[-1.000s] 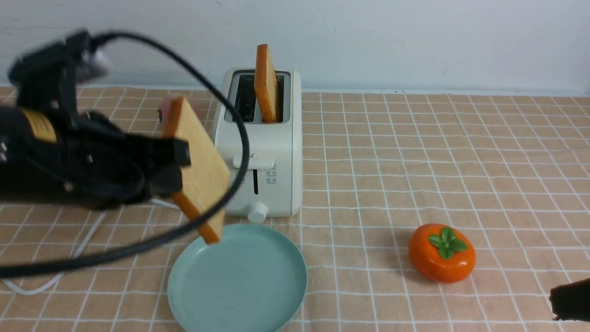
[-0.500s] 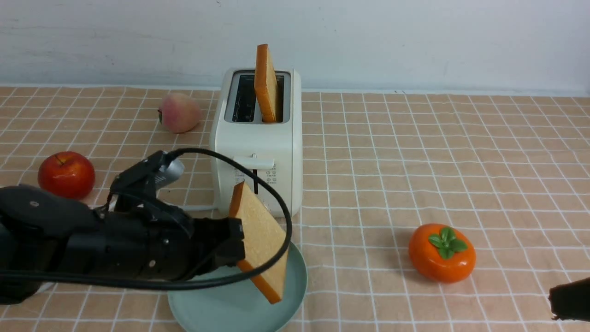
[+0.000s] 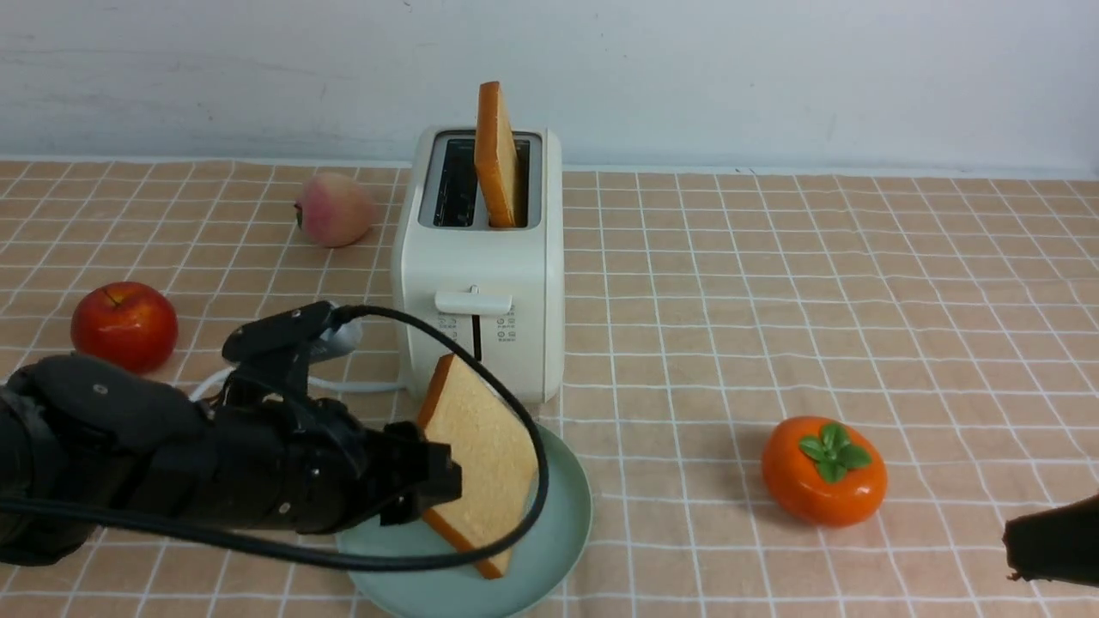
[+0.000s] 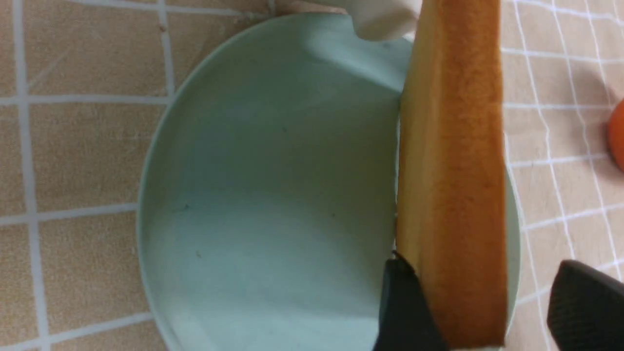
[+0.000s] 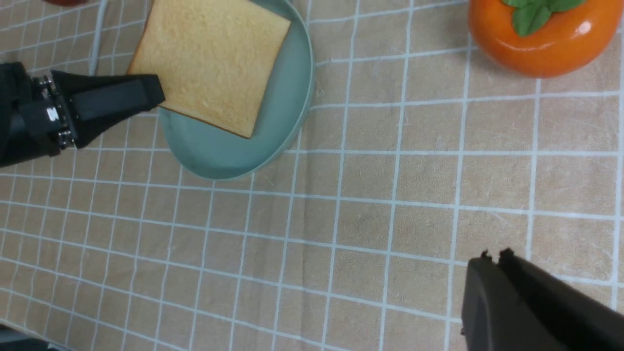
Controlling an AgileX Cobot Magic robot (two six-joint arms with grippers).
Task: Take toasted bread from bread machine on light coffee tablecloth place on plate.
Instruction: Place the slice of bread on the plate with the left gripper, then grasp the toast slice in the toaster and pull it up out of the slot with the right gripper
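Light coffee tablecloth [image 3: 859, 283] fills the front view from edge to edge below the wall.

Left arm comes in from lower left of frame. The left gripper [image 3: 440, 491] is at the plate and its jaws are spread. In the left wrist view one finger [image 4: 404, 307] sits against the pale face of the slice, and the other stands clear of the crust side with a visible gap.

Bread machine [image 3: 481, 257] is at upper centre, lever facing the camera. One toasted bread slice [image 3: 496, 154] stands upright in its right slot; the left slot shows dark.

Plate [image 3: 562, 524] is at bottom centre, just in front of the bread machine.

Second toasted bread slice [image 3: 481, 455] is over the plate, tilted on edge with its lower corner down at the plate surface. It is not lying flat.

Orange persimmon [image 3: 822, 470] is at lower right, well apart from the plate. Red apple [image 3: 124, 326] is at mid left. Peach [image 3: 335, 209] is beside the bread machine, upper left.

Right gripper [image 5: 495, 254] is at the lower right edge of frame, fingertips pressed together and holding nothing, above bare cloth.
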